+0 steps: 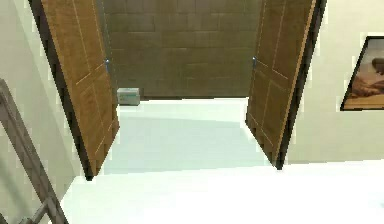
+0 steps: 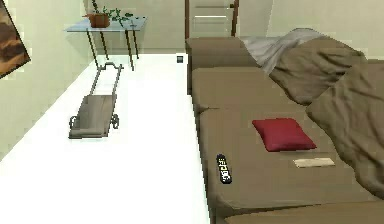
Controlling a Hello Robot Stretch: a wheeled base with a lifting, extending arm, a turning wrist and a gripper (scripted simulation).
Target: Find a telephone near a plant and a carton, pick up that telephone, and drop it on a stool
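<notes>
A potted plant [image 2: 100, 17] with green leaves stands on a small glass-topped table [image 2: 125, 27] at the far end of the room in the arm side view. A small dark object [image 2: 181, 58] sits on the white floor by the sofa's far corner, too small to name. On the brown sofa seat [image 2: 240, 140] lie a black remote-like bar [image 2: 225, 168], a red cushion [image 2: 283, 132] and a flat tan slab [image 2: 313, 161].
Ahead, two wooden doors [image 1: 85, 80] [image 1: 280, 75] stand swung wide onto a room with a brown tiled wall and a small grey box [image 1: 128, 96] at its foot. A framed picture [image 1: 365, 72] hangs on the right wall. A low treadmill-like frame [image 2: 95, 105] lies on the open white floor.
</notes>
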